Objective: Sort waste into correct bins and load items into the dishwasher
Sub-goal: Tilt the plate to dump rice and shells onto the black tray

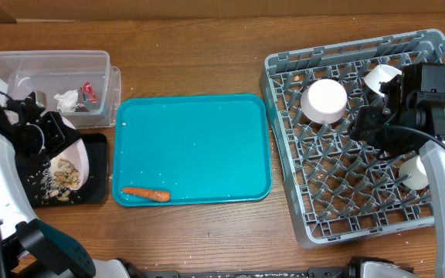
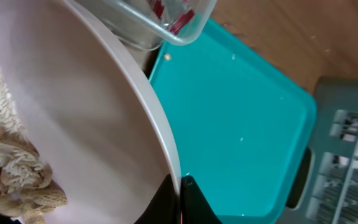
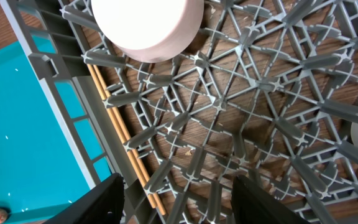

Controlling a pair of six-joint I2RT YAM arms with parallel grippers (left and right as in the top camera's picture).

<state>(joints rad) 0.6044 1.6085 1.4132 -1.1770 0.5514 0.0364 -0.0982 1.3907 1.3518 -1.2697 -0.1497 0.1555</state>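
My left gripper is shut on the rim of a white plate and holds it tilted over a black bin. Food scraps lie on the plate and in the bin; they also show in the left wrist view. A carrot lies at the front left of the teal tray. My right gripper is open and empty above the grey dishwasher rack. The rack holds a white bowl, which also shows in the right wrist view, and two white cups.
A clear plastic bin with wrappers stands at the back left, next to the black bin. Two chopsticks lie along the rack's left side. Small crumbs dot the teal tray.
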